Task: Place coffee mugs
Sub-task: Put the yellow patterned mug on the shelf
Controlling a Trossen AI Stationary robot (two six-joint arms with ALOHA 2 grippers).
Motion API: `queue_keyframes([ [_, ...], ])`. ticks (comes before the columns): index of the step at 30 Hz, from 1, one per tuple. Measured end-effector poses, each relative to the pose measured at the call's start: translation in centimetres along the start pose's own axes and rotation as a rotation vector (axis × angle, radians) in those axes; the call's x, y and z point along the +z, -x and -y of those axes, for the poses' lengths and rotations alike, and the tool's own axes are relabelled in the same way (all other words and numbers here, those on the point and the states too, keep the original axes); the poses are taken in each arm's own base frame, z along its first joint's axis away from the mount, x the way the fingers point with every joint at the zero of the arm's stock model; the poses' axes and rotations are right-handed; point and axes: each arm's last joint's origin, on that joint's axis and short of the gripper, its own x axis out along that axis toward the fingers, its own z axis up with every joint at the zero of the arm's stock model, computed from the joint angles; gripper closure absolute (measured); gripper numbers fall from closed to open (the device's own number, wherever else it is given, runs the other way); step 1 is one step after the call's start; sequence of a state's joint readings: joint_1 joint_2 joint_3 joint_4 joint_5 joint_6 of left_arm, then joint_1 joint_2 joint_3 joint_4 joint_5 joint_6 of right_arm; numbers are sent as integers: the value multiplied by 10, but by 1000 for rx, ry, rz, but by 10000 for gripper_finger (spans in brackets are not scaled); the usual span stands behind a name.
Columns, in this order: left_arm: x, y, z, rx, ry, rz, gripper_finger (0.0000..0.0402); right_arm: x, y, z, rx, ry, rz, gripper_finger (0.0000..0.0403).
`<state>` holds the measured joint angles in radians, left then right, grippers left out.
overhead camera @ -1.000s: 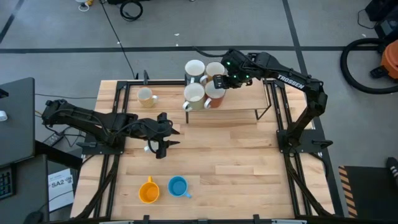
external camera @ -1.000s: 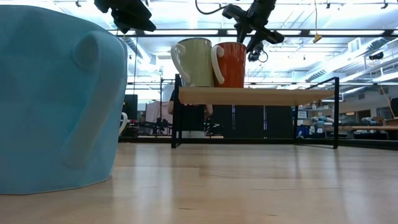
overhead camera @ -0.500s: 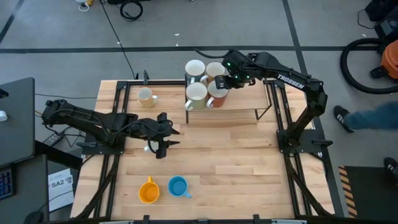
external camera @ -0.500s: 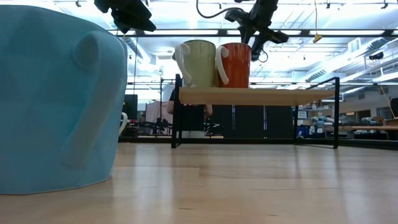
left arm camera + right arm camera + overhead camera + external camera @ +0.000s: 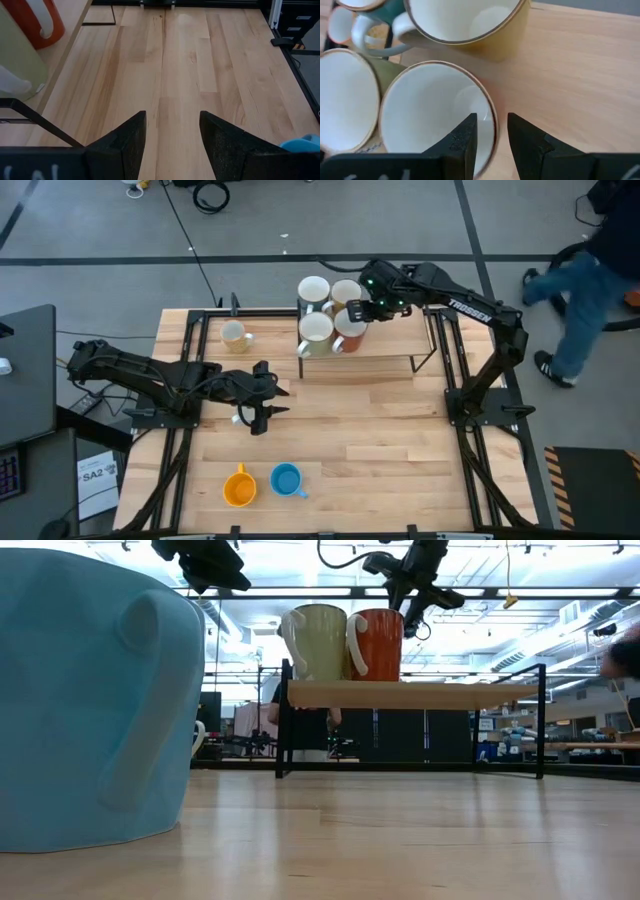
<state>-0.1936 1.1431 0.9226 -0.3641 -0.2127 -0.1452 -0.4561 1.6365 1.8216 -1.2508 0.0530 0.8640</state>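
While the left arm waited high over the middle of the counter [image 5: 380, 440], the right gripper [image 5: 362, 311] hung at the raised shelf [image 5: 385, 345] toward twelve o'clock. Its fingers [image 5: 465, 142] straddled the rim of the reddish-brown mug [image 5: 349, 328]: one finger stood inside the white interior, the other outside against the wall, but the fingers were not closed on that rim. In the low view this mug [image 5: 375, 643] stood upright on the shelf [image 5: 410, 693], its base on the board.

Four mugs clustered at the shelf's nine o'clock end. The pale green mug [image 5: 314, 332] stood just beside the reddish-brown one, at its nine o'clock, the two touching or nearly so. Behind them, toward twelve o'clock, stood the teal mug [image 5: 313, 291] and the yellow mug [image 5: 345, 293].

The left gripper [image 5: 262, 409] hung over bare wood with its fingers [image 5: 122, 142] released and spread, nothing between them.

A cream mug [image 5: 235, 336] sat alone on the counter at nine o'clock of the shelf, well apart from it. Near the six o'clock edge the orange mug [image 5: 239, 486] and the blue mug [image 5: 287, 480] sat side by side, orange at nine o'clock of blue. The blue mug [image 5: 90, 700] filled the low view's near side.

A person [image 5: 580, 290] walked on the floor at three o'clock, beyond the counter.
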Motion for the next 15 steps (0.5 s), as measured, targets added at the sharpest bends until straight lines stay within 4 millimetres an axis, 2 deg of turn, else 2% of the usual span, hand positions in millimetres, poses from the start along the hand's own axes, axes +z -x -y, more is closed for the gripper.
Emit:
queue_keyframes([
  [8, 0, 0, -2, 10, 6, 1, 210, -8, 42, 11, 80, 27, 66, 290],
  [15, 8, 9, -23, 79, 49, 2, 210, -34, 84, 16, 173, 130, 121, 290],
])
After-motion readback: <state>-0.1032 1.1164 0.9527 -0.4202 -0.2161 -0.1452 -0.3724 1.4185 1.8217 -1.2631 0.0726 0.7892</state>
